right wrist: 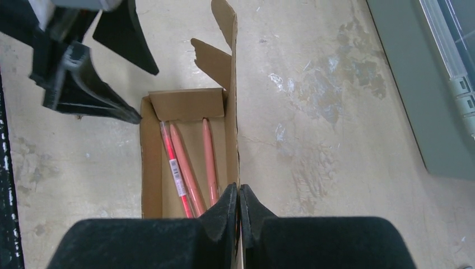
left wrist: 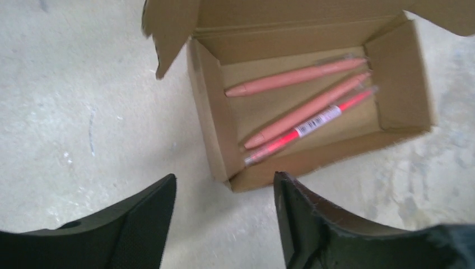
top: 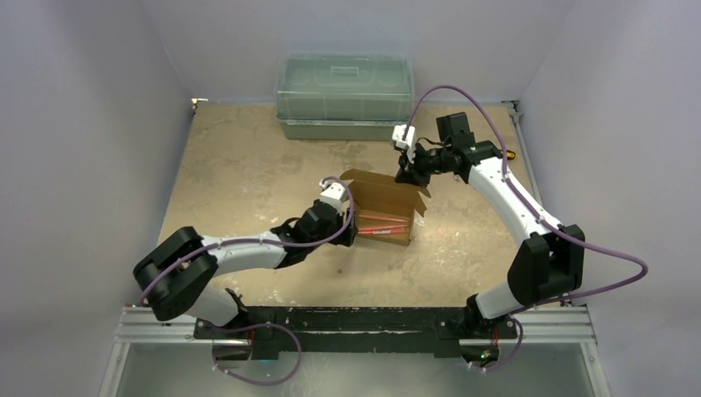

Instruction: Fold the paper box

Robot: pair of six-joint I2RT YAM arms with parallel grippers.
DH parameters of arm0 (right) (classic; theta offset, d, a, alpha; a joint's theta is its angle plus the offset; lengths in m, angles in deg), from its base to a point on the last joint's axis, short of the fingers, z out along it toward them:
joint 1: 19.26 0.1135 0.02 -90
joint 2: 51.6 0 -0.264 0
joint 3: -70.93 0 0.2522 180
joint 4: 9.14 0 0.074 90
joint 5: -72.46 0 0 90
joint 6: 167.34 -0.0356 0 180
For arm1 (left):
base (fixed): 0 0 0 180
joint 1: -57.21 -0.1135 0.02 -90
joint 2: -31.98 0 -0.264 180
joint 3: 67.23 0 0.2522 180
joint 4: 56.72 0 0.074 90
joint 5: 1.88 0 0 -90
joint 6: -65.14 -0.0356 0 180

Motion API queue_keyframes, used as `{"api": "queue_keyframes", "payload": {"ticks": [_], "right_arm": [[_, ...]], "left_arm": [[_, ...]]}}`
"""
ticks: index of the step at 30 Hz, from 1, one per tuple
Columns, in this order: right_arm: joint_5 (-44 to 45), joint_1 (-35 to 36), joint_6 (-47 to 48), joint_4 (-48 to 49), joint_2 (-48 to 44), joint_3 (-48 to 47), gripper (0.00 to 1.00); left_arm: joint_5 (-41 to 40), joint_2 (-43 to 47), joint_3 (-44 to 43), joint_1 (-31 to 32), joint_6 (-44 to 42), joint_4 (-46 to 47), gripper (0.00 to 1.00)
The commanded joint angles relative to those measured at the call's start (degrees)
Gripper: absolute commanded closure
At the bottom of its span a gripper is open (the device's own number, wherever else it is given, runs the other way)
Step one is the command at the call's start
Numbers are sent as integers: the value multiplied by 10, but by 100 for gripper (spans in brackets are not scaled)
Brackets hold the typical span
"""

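Note:
The paper box (top: 395, 195) is a small brown carton lying open at mid-table, with three pink pens (left wrist: 297, 78) inside. Its long lid flap (right wrist: 231, 84) stands upright along the far side. My right gripper (right wrist: 239, 190) is shut on the top edge of that flap, seen from above at the box's far right corner (top: 407, 176). My left gripper (left wrist: 224, 179) is open and empty just off the box's near left corner (top: 349, 234), not touching it. The box wall (left wrist: 213, 112) and a small end flap (left wrist: 168, 28) show in the left wrist view.
A green translucent plastic bin (top: 345, 95) with a lid stands at the back of the table; its side shows in the right wrist view (right wrist: 414, 84). The tabletop is mottled beige. White walls close in both sides.

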Motion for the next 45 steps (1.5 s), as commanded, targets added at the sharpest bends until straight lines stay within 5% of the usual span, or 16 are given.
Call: {"api": "queue_keyframes", "payload": {"ticks": [1, 12, 18, 26, 31, 45], "right_arm": [[-10, 5, -10, 13, 2, 6, 95], [-13, 8, -9, 12, 5, 10, 95], [-16, 9, -10, 14, 3, 12, 95], [-36, 10, -14, 13, 6, 15, 95], [-37, 10, -17, 16, 10, 20, 95], [-24, 10, -13, 21, 5, 28, 95]], "left_arm": [[-132, -43, -71, 29, -1, -37, 40], [-163, -132, -132, 41, -12, -35, 61], [-189, -151, -150, 53, -25, -58, 100], [-296, -162, -176, 103, -79, -80, 100], [-288, -177, -176, 104, -68, -78, 100], [-252, -112, -173, 104, -26, -107, 75]]}}
